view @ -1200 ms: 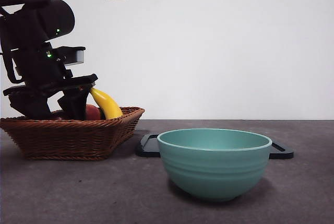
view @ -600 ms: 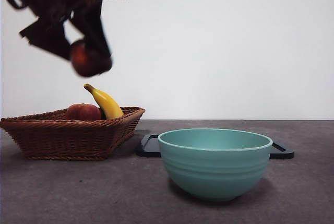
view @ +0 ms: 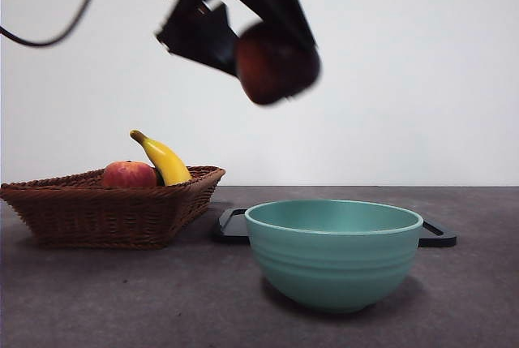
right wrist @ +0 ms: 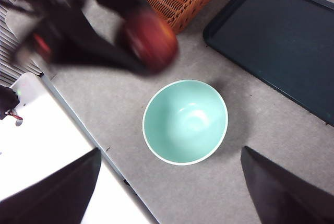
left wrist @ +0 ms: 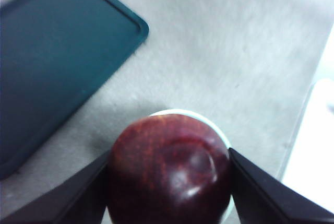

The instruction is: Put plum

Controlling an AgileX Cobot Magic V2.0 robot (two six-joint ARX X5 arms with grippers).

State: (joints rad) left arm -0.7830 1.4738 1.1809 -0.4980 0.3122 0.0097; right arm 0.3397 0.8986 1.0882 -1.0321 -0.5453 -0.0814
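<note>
Plum (view: 272, 64) in left claw (view: 268, 48) above bowl (view: 334, 252), basket (view: 105, 206) to its left.

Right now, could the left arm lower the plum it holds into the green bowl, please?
Probably yes: the left end effector grips the plum high above the bowl, which is open and looks empty.

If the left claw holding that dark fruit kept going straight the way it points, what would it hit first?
Probably the green bowl: in the left wrist view its rim peeks out just behind the plum held by the left gripper. Depth is unclear, so it might strike the rim.
</note>
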